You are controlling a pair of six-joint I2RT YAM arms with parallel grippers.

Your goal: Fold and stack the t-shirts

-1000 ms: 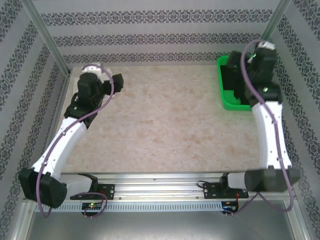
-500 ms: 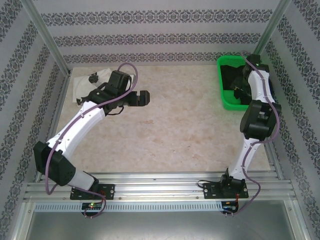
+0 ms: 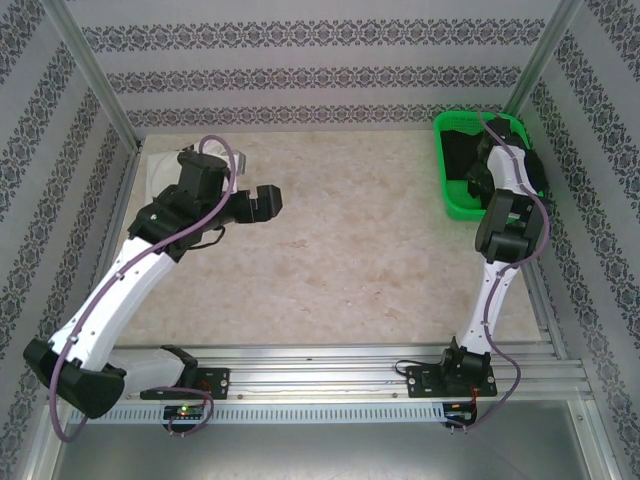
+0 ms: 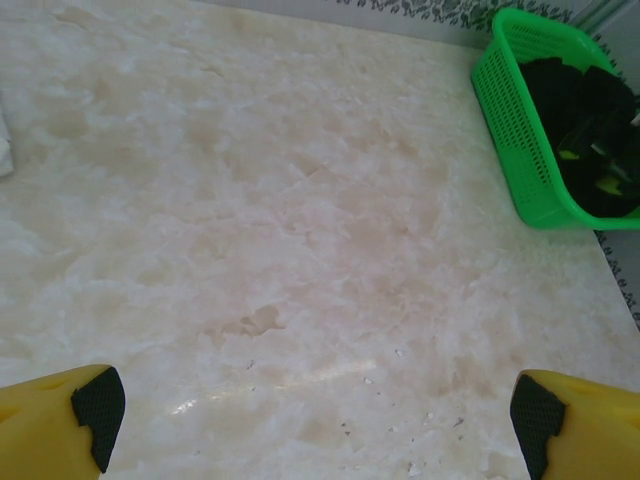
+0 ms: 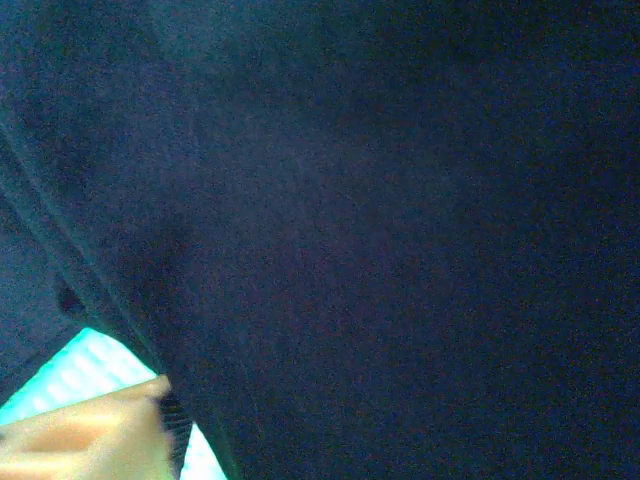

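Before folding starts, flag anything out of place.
The black t-shirt lies bunched in the green basket, not on the table; the white t-shirt sits apart at the table's far-left corner. Nothing looks damaged.

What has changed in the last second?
The left gripper moved off the white t-shirt in the far-left corner and swung, open, toward the table middle. The right arm lowered its gripper into the green basket at the black t-shirt. Basket unmoved.
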